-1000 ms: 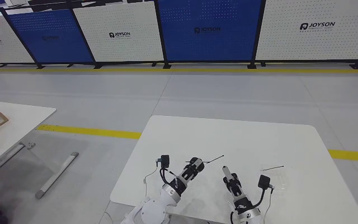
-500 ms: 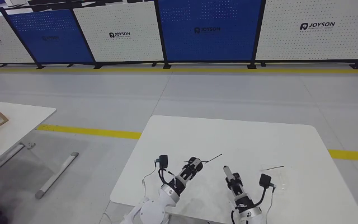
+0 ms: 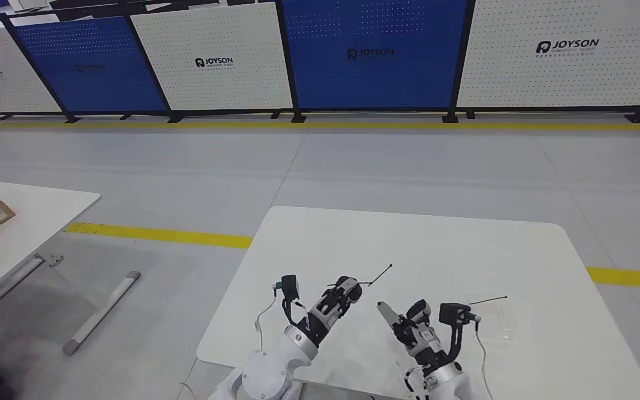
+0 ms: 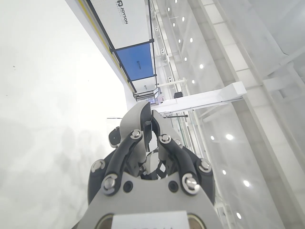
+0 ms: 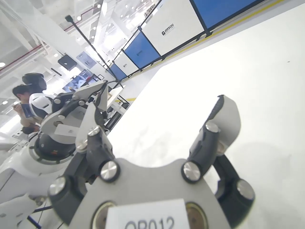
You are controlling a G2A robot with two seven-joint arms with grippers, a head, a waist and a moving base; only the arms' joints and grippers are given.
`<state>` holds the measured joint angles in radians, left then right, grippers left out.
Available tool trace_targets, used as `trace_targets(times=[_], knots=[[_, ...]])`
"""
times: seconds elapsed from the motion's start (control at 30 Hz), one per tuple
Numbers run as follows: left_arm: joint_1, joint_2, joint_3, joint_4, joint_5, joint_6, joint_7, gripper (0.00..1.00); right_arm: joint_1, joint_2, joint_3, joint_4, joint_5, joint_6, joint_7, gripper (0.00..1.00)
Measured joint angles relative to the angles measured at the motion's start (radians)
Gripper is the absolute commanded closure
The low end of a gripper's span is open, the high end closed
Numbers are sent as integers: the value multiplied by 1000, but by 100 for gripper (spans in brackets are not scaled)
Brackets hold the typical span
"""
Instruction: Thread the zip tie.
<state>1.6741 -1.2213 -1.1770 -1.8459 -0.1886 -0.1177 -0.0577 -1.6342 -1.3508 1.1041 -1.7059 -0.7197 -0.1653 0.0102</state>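
Two ties are here: one tie stands out over the table, pinched in the left gripper, its fingers closed tight on it; a spare tie lies well apart; the right gripper, close by, gapes wide and holds nothing; a clumsy grab could bend the thin tie, or twist it in the pinch, spoiling the threading.

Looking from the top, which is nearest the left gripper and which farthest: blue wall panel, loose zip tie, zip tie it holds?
1. Held zip tie, pinched in the left gripper.
2. Loose zip tie, lying on the table, right side.
3. Blue wall panel, far behind it.
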Motion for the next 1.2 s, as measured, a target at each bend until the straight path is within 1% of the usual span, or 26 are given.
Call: trace_targets(times=[0.2,0.27,0.37,0.47,0.53,0.57,0.6,0.67,0.7,0.97,1.03,1.13,1.2], knots=[[0,0,0,0,0,0,0,100,0,0,0,0,-2,1,-1,0],[-1,0,0,1,-1,1,2,100,4,1,0,2,-30,19,-14,0],[-6,-2,1,2,-8,-1,19,100,6,1,-6,5,-118,60,-55,0],[-1,-2,-4,-4,-17,-7,25,100,1,5,-9,13,-265,108,-115,0],[2,-2,-6,-10,-17,-6,20,100,4,8,-15,18,-346,118,-124,0],[3,-2,-5,-13,-13,-4,18,100,6,9,-16,21,-367,110,-125,0],[2,-2,-2,-16,-4,1,16,100,12,12,-20,26,-376,82,-112,0],[1,-2,5,-20,14,13,18,100,18,15,-21,31,-354,11,-67,0],[0,-2,7,-21,19,18,19,100,19,15,-21,32,-344,-15,-56,0],[0,-2,7,-21,19,18,20,100,18,15,-21,31,-344,-7,-62,0],[-4,-3,11,-20,18,21,19,100,19,15,-20,34,-365,17,-66,0],[-6,-4,20,-25,23,24,16,100,26,10,-34,38,-417,103,-76,0],[-8,-4,27,-25,33,26,17,100,34,5,-43,41,-437,159,-108,0]])
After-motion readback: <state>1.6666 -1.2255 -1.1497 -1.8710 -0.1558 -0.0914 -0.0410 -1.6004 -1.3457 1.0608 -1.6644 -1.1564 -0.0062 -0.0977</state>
